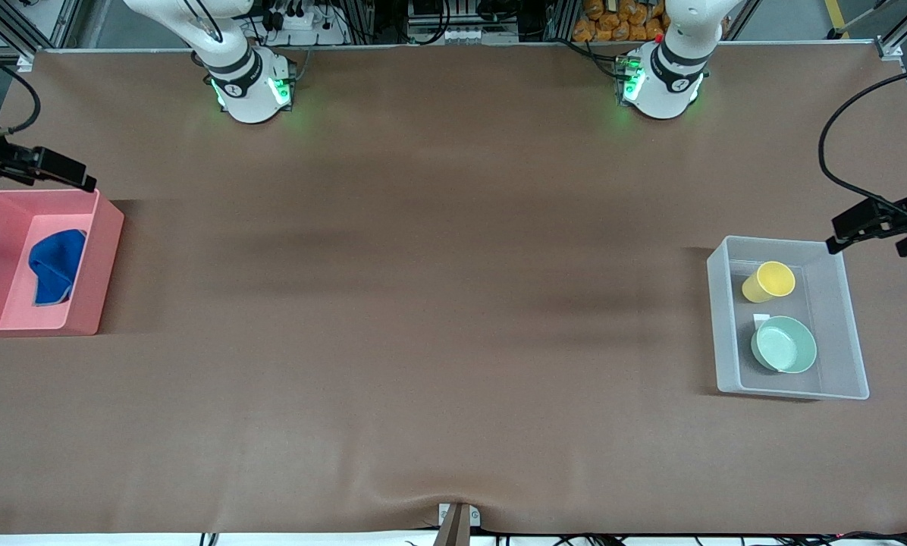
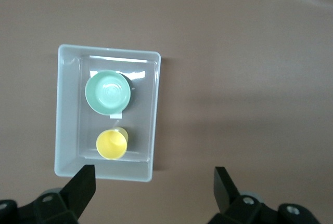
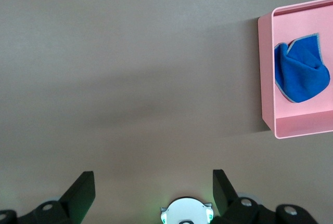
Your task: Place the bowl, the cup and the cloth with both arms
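Just one bowl [image 1: 784,344], one cup [image 1: 769,281] — one cloth [image 1: 54,267]

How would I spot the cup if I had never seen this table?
Look at the clear bin toward the left arm's end of the table. Two things sit inside it. The cup is the narrow yellow one, farther from the front camera than the wider mint-green bowl.

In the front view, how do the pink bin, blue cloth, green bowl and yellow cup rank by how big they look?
Largest to smallest, as they look in the front view:
1. pink bin
2. cloth, crumpled inside it
3. bowl
4. cup, standing upright beside the bowl in the clear bin
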You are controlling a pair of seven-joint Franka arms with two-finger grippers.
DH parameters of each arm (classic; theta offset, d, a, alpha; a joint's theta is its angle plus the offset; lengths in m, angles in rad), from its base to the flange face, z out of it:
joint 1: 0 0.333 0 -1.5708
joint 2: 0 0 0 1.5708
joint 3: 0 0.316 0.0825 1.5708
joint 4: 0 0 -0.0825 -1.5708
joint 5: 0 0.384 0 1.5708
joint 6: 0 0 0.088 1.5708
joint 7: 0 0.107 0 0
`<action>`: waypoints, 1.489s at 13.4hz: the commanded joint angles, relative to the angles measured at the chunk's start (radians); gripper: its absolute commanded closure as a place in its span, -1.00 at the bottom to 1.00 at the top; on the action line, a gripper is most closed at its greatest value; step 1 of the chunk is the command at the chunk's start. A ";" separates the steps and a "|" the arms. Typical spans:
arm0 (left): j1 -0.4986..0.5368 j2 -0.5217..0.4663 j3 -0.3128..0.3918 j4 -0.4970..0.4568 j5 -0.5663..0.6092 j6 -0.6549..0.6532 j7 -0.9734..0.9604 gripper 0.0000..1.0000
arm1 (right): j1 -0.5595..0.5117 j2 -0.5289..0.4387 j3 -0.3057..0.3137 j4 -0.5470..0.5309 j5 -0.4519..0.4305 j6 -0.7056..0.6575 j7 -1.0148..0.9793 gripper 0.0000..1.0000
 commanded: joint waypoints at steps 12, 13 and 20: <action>-0.429 -0.231 0.416 -0.175 -0.029 -0.075 -0.101 -1.00 | -0.011 -0.036 -0.015 0.060 -0.041 0.014 -0.094 -1.00; -0.440 -0.237 0.418 -0.184 -0.028 -0.077 -0.116 -1.00 | -0.012 -0.040 -0.015 0.058 -0.042 0.013 -0.096 -1.00; -0.506 -0.219 0.473 -0.132 -0.017 -0.107 -0.150 -1.00 | -0.035 -0.040 -0.015 0.057 -0.038 0.015 -0.097 -1.00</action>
